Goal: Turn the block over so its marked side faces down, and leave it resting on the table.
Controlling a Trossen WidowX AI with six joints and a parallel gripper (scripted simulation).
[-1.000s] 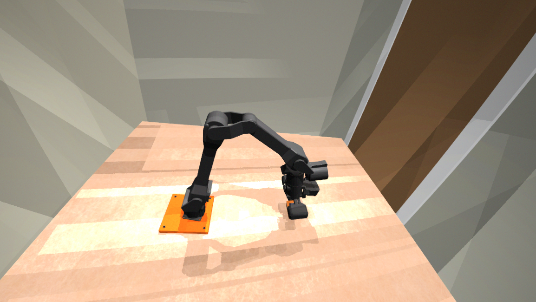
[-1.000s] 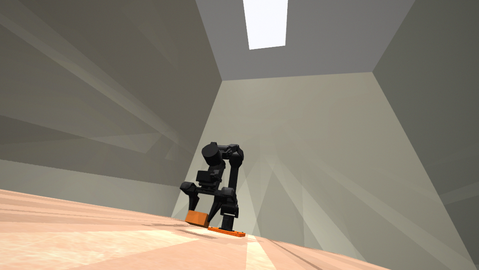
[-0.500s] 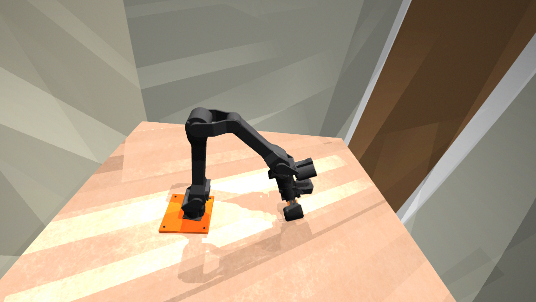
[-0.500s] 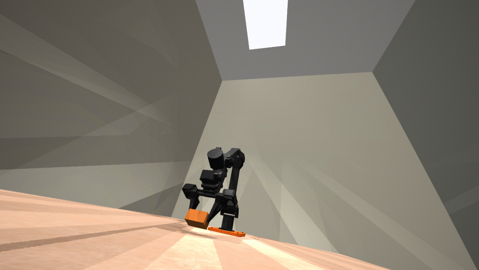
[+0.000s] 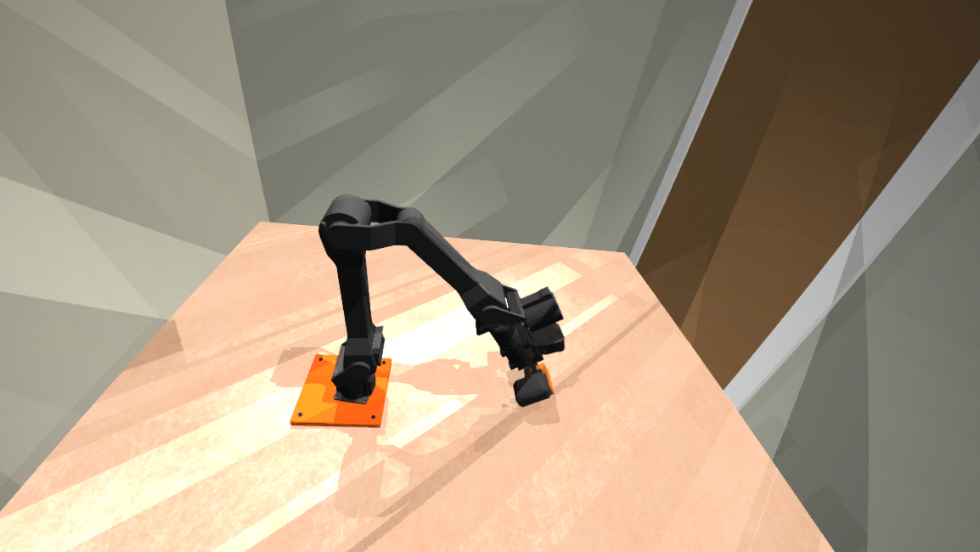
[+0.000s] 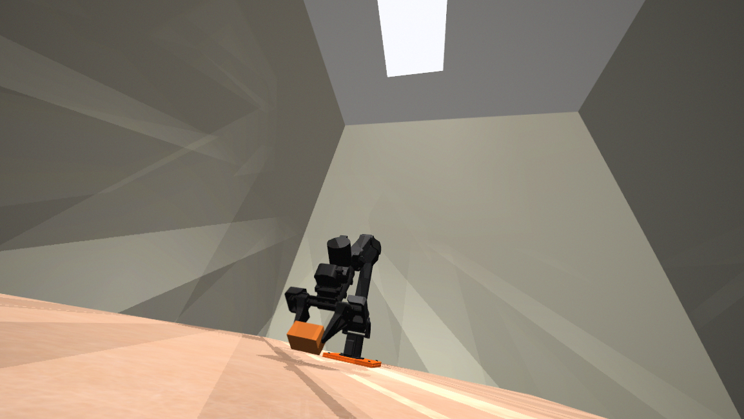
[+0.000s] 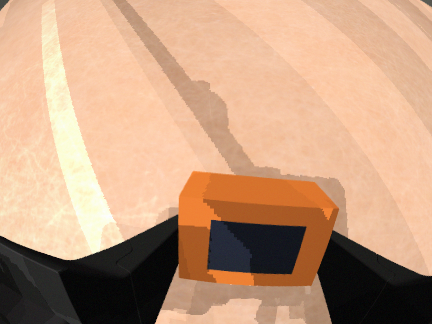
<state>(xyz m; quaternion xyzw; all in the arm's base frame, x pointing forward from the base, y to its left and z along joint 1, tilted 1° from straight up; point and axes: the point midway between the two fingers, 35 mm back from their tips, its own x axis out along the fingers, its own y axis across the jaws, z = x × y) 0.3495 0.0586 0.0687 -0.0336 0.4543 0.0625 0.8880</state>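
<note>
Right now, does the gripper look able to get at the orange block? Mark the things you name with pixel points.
Yes, it seems so: the gripper (image 5: 533, 377) (image 6: 311, 330) (image 7: 251, 230) is already shut on the block (image 6: 305, 335) (image 7: 195, 250), a finger against each side in the wrist view, with nothing visible in between.

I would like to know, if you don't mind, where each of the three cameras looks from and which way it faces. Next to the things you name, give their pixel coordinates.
Top: above the table (image 5: 438, 493), looking obliquely down; shows the whole arm and its orange base plate (image 5: 308, 404) (image 6: 374, 363).
Exterior: low near the table top, facing the arm and tilted up toward the ceiling light (image 6: 414, 36); shows the arm and gripper (image 5: 532, 384) (image 6: 311, 332) (image 7: 251, 230).
Wrist: on the arm by the gripper, facing past both fingers to the table; shows the fingers and the block.
All three share the orange block (image 5: 548, 375) (image 6: 305, 342) (image 7: 195, 252).
</note>
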